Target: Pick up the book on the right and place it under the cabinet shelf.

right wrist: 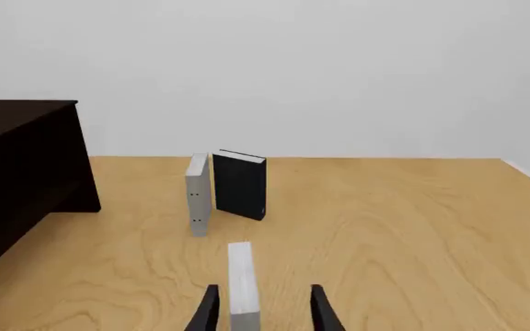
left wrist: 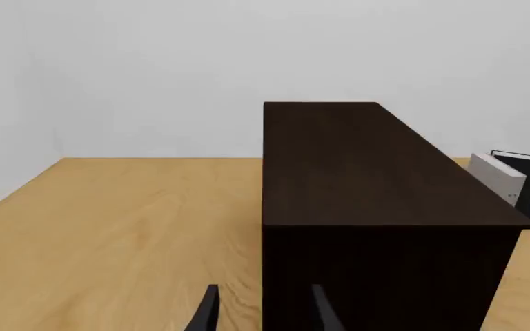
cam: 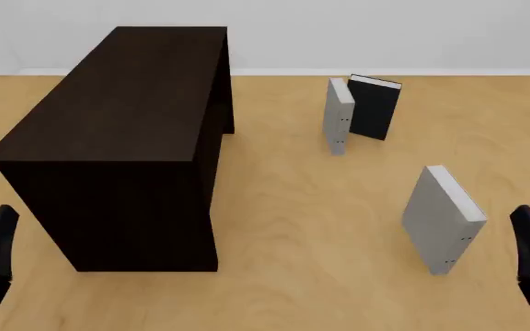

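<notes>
Books stand upright on the table [cam: 302,207], all to the right of the cabinet [cam: 127,103]. The book [cam: 440,221] wanted for the task is the nearest one, well apart from the cabinet and on its right, standing on its lower edge with the spine turned toward the arms. That pose looks handy: a thin upright slab offers two flat covers for fingers to close across.

Farther back from the cabinet's right side, a second grey book [cam: 339,114] and a black book [cam: 374,107] stand close together; whether they touch I cannot say.

From behind the right gripper [right wrist: 259,310] the book's narrow edge sits between the two fingers, which stand apart with space either side of it, so the jaws are spread and lined up on it, not yet gripping, as far as I can judge. The left gripper [left wrist: 259,310] also has its fingers spread, holding nothing, aimed at the cabinet's near end; it seems simply parked.

Much is cut off. From the front only dark stubs of both arms show at the lower corners. The cabinet's open underside, where the book must go, is mostly hidden behind its solid end panel and top; only a slice of shadowed gap shows at its far right side. The book's spine dots are barely legible.
</notes>
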